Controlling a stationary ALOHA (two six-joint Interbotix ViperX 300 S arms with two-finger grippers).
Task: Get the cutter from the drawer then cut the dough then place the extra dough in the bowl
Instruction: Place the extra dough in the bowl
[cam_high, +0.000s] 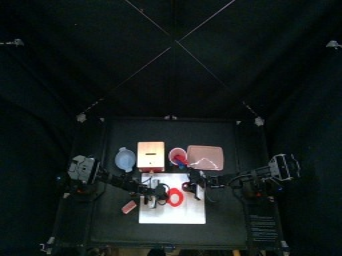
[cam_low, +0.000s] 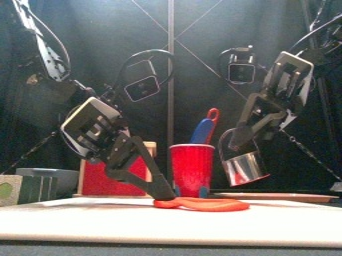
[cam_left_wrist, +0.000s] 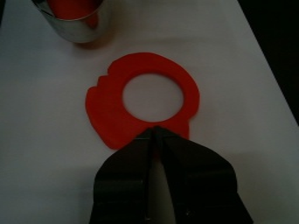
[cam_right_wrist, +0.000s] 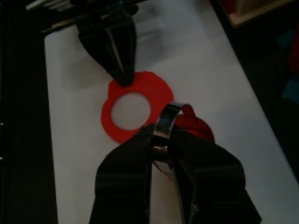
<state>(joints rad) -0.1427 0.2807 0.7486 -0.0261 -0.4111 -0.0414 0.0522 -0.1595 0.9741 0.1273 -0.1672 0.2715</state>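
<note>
A red dough ring (cam_left_wrist: 117, 109) lies on the white cutting board (cam_left_wrist: 233, 52), its middle cut out. My left gripper (cam_left_wrist: 158, 133) is down at the ring's near edge, its jaws closed together on the rim; in the front view its tip (cam_low: 167, 192) touches the dough (cam_low: 203, 205). My right gripper (cam_right_wrist: 173, 133) is shut on the round metal cutter (cam_right_wrist: 176, 115), lifted above the board to the right of the ring (cam_right_wrist: 146, 122). In the front view the cutter (cam_low: 245, 166) hangs tilted. Red dough shows inside it in the left wrist view.
Behind the board stand the blue-grey bowl (cam_high: 124, 158), the wooden box (cam_high: 150, 153) with its red drawer front (cam_low: 96, 178), a red cup (cam_low: 191, 168) holding a blue knife (cam_low: 203, 126), and the pink tray (cam_high: 206, 156).
</note>
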